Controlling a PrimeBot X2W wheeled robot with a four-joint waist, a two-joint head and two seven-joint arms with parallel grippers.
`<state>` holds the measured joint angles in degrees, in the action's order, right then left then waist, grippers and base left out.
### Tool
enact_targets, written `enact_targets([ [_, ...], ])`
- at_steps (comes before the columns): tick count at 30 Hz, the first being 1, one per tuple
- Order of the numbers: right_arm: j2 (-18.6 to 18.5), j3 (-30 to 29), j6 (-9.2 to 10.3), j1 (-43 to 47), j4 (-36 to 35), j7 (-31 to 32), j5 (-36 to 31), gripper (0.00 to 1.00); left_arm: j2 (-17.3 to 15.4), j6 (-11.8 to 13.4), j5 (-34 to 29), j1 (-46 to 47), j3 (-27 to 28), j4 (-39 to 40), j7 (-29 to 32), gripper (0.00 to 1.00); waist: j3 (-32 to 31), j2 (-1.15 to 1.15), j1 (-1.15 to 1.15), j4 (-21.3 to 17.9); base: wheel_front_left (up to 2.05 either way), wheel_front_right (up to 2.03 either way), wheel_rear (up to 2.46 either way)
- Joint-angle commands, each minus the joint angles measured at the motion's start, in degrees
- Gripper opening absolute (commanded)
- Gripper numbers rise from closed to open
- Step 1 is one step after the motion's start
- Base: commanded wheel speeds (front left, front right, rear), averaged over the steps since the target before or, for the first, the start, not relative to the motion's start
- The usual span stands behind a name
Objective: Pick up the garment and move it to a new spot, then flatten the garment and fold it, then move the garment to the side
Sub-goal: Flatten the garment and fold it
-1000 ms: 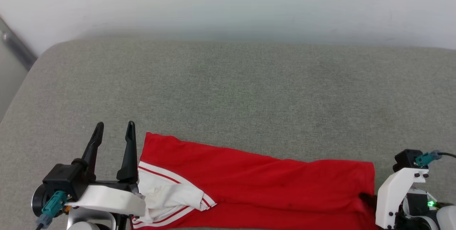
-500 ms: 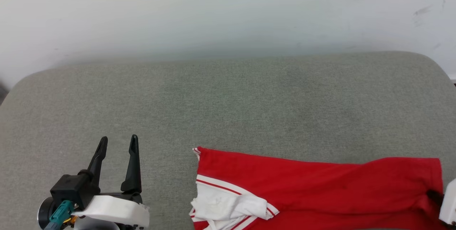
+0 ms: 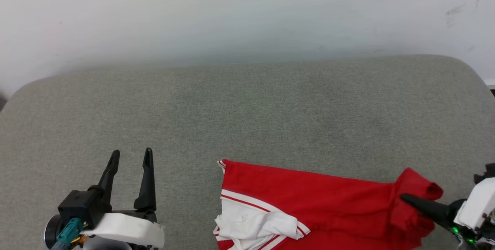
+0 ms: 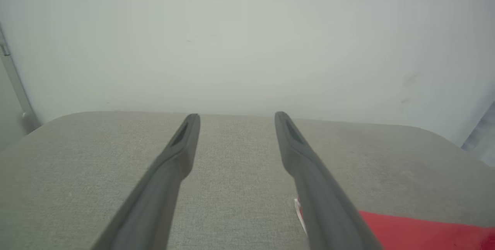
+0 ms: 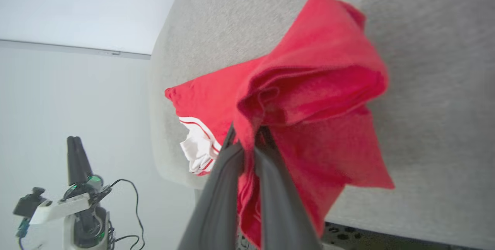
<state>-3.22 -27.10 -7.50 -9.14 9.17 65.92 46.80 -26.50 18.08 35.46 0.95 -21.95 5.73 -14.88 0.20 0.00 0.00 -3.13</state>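
Grey woven cushion (image 3: 247,110) with rounded far corners, set against plain white wall (image 3: 232,14); faint scuffs at upper right of wall. At near edge, right of centre: folded garment (image 3: 309,199), white sleeve (image 3: 251,223) on top at its left end. Clenched on its bunched, raised right end: right gripper (image 3: 404,197). Spread wide, holding nothing, well left of it: left gripper (image 3: 131,152).

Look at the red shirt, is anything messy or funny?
Yes. The red jersey is bunched at its right end and lifted off the grey cushion, pinched in the shut right end effector. Its white sleeve lies crumpled at the other end.
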Motion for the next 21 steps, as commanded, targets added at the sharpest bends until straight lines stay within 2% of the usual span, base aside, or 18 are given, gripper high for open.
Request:
enact_targets([
  [1,0.5,1.1,0.02,-1.0,1.5,0.7,4.1,0.0,0.1,-0.2,-0.3,0.6,-0.2,0.0,-0.1,1.0,0.2,0.0,0.0,0.5,0.0,0.0,0.0],
  [4,0.4,6.6,0.01,-2.2,5.4,-1.2,12.9,0.0,0.2,-0.3,-0.2,1.0,-0.4,-0.1,0.1,1.0,0.6,0.0,0.0,1.5,0.0,0.0,0.0],
  [7,0.4,14.9,0.02,-3.0,8.5,-5.2,19.4,0.0,0.3,-0.5,-0.2,1.7,-0.7,-0.2,0.4,1.0,1.1,0.0,0.0,2.6,0.0,0.0,0.0],
  [12,0.4,30.9,0.01,-5.1,11.6,-13.2,25.8,0.0,0.8,-1.2,-0.4,3.3,-1.6,-0.9,0.8,1.0,2.1,0.0,0.0,5.1,0.0,0.0,0.0],
  [17,0.4,43.9,0.01,-8.3,13.4,-19.9,28.7,0.0,1.3,-1.9,-0.4,4.6,-2.3,-1.6,0.9,1.0,3.2,0.0,0.0,7.5,0.0,0.0,0.0],
  [21,0.3,49.3,0.01,-11.1,16.6,-26.2,25.3,0.0,1.8,-2.4,-0.4,5.6,-2.5,-2.2,0.6,1.0,4.4,0.0,0.0,9.1,0.0,0.0,0.0],
])
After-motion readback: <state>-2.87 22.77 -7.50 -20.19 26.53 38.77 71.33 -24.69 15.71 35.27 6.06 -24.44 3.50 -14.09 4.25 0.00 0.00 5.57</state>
